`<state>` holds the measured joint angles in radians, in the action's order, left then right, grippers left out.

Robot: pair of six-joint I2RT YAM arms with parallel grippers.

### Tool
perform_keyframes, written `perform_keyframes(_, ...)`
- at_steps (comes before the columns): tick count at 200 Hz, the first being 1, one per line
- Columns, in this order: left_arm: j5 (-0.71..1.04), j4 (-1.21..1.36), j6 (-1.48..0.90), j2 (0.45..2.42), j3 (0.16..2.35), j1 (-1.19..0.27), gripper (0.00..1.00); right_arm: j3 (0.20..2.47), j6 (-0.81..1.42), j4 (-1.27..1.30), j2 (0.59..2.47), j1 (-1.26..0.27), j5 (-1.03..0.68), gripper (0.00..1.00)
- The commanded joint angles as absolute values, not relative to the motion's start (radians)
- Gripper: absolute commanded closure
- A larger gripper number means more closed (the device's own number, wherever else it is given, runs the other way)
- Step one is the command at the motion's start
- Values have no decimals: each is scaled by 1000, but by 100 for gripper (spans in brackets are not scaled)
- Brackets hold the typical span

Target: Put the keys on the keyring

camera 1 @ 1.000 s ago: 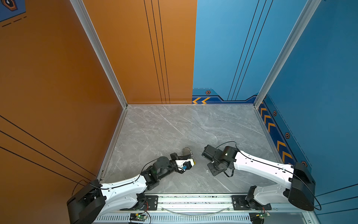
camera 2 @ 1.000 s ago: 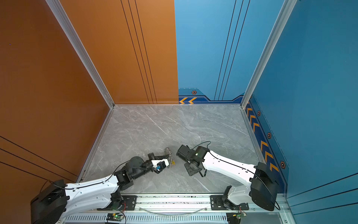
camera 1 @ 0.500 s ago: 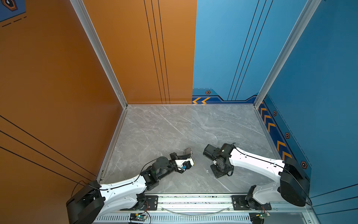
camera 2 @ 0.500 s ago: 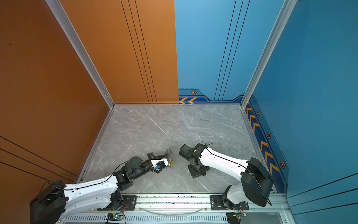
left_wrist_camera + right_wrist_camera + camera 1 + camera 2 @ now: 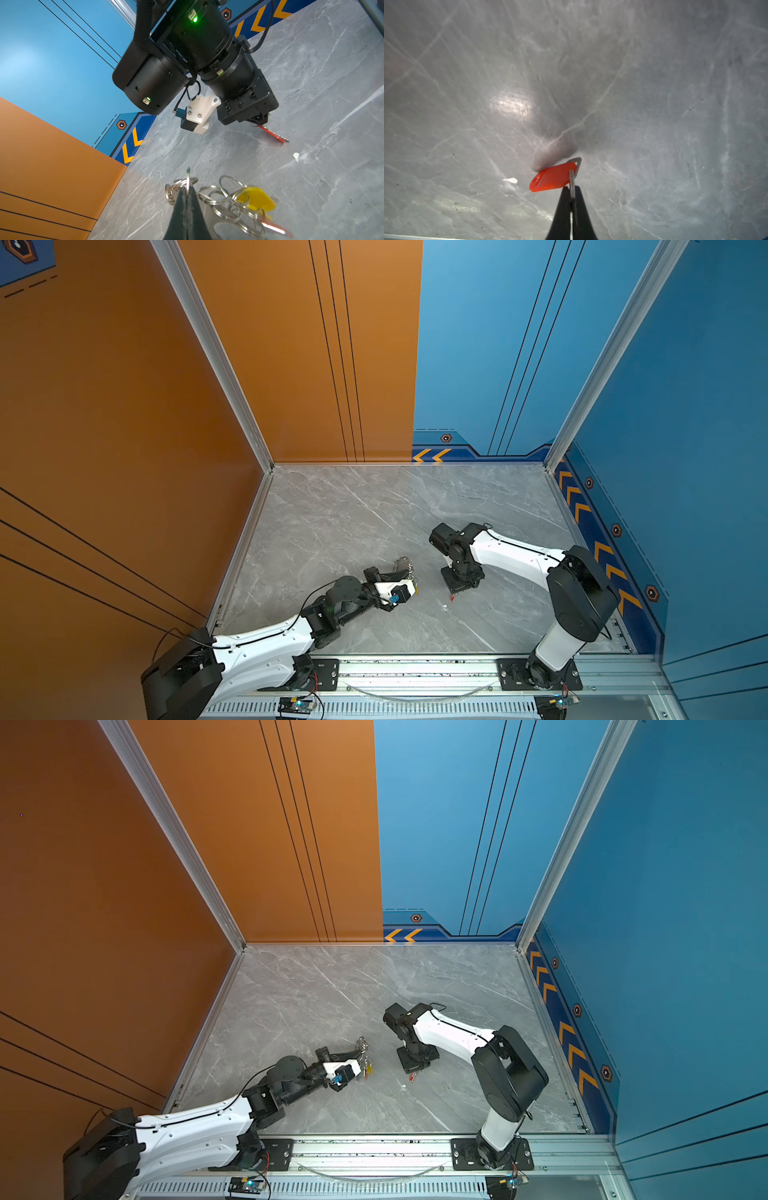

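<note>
Now the right arm is standing steeper than a second ago, elbow raised, and the right gripper (image 5: 572, 190) is pointing down at the table (image 5: 374, 510), near the keyring (image 5: 220, 199) but not touching it. Its jaws are pinching tight on the metal end of the red key (image 5: 553, 179), whose tag is hanging at or just above the table. Judging by this, the key is being readied for threading. The left gripper (image 5: 187, 187) is clamping tight on one ring, edge-on, with the yellow key (image 5: 256, 199) lying among the rings.
</note>
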<state>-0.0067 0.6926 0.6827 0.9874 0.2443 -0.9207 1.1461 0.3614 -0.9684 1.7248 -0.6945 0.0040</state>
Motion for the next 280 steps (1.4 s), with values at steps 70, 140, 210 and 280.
perform_keyframes(70,-35,736,660,964,232,-915,100,1312,246,-954,1929,-634,22,100)
perform_keyframes(140,-32,736,654,973,235,-915,100,1337,215,-950,1892,-640,80,74)
perform_keyframes(210,-37,736,654,979,236,-915,100,1190,296,-803,1707,-648,84,72)
perform_keyframes(280,-36,738,654,989,238,-915,100,861,418,-474,1445,-670,112,79)
